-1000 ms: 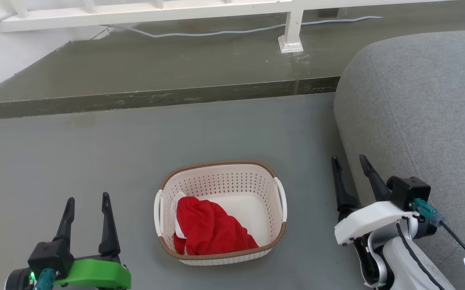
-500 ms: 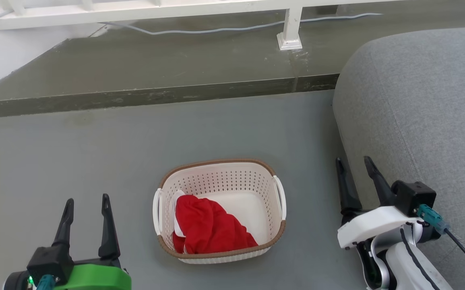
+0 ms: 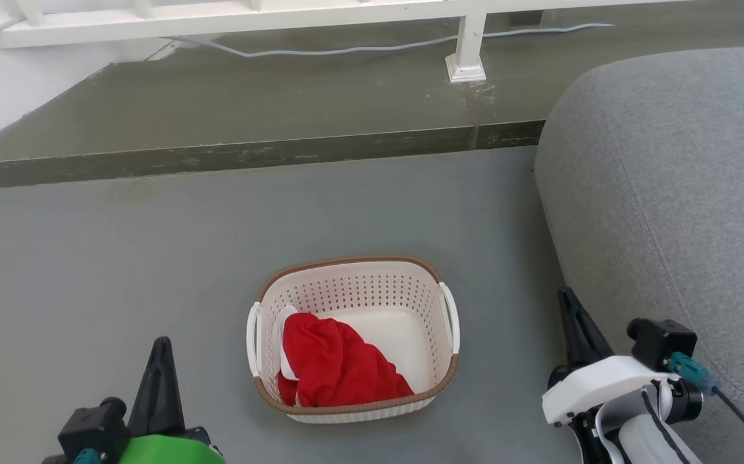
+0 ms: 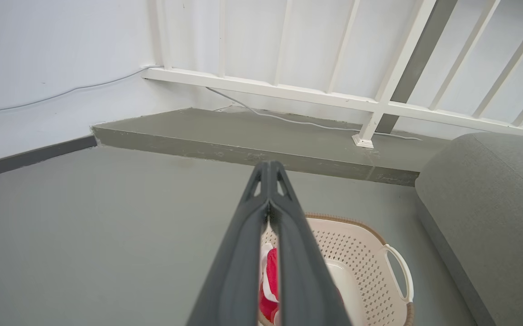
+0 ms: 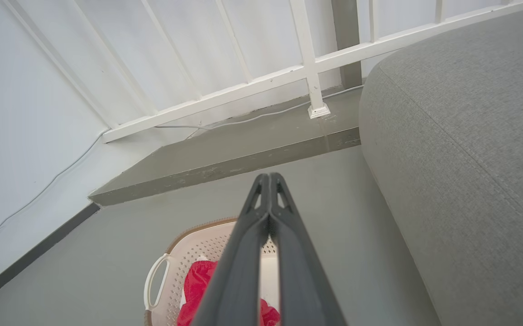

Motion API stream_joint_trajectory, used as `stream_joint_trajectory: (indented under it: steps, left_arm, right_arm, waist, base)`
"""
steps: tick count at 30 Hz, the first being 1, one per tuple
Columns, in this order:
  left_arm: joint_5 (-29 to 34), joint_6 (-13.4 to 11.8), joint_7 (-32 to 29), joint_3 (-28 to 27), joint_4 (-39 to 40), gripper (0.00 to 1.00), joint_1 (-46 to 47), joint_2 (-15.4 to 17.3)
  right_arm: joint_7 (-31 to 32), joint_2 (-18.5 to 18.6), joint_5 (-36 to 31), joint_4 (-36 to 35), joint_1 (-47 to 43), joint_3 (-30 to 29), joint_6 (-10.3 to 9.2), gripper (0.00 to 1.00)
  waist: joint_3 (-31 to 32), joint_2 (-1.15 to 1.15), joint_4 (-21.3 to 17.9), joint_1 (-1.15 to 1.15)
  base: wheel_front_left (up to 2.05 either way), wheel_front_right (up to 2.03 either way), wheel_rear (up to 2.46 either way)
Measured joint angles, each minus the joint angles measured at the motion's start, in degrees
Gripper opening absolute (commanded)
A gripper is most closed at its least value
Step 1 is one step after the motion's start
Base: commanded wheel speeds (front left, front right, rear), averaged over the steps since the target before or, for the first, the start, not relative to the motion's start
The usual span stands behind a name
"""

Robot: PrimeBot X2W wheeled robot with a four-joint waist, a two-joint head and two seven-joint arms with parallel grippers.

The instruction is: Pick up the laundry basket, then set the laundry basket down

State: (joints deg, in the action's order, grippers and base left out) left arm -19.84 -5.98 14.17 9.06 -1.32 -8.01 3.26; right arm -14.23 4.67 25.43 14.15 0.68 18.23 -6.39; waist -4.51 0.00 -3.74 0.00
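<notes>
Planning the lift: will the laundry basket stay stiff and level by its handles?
Probably stiff: the laundry basket looks like moulded perforated plastic. Likely light, holding mostly a red cloth. Might dip left, where the cloth sits.

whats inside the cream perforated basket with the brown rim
The cream perforated laundry basket holds a crumpled red cloth at its left and near side, a white scrap beside it. The far right bottom is bare. Anything under the cloth is hidden.
</notes>
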Motion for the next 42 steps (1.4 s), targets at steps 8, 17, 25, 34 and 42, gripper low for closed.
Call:
stream_joint_trajectory:
  steps: [8, 17, 25, 34, 42]
  left_arm:
    - [-7.79, 0.52, -1.03, -0.83, 0.05, 0.0, -0.46, -0.09]
    - [-15.03, 1.52, -2.58, -1.74, -0.24, 0.0, -0.37, -0.08]
    - [-20.27, 2.27, -3.9, -2.27, -1.15, 0.0, -0.18, 0.24]
    - [-27.63, 3.45, -5.48, -3.2, -2.13, 0.0, 1.3, 1.0]
    - [-34.87, 4.55, -7.08, -3.59, -3.71, 0.0, 2.26, 1.3]
  right_arm:
    - [1.27, -0.23, 6.92, -0.55, -0.03, -1.89, 1.18, 0.0]
    - [3.16, -0.35, 13.47, -0.81, -0.02, -3.98, 1.98, 0.0]
    - [4.42, -0.24, 18.4, -0.86, -0.02, -5.54, 2.93, 0.0]
    - [6.08, -0.08, 25.12, -0.85, -0.01, -7.5, 3.94, 0.0]
    - [7.67, 0.01, 31.76, -0.79, 0.02, -9.46, 5.28, 0.0]
  waist:
    - [0.4, 0.0, 0.37, 0.0]
    - [0.78, 0.0, 0.71, 0.0]
    - [1.08, 0.0, 0.97, 0.0]
    - [1.47, 0.0, 1.32, 0.0]
    - [1.88, 0.0, 1.67, 0.0]
  base:
    - [0.0, 0.0, 0.0]
    - [0.0, 0.0, 0.0]
    - [0.0, 0.0, 0.0]
    - [0.0, 0.0, 0.0]
    - [0.0, 0.0, 0.0]
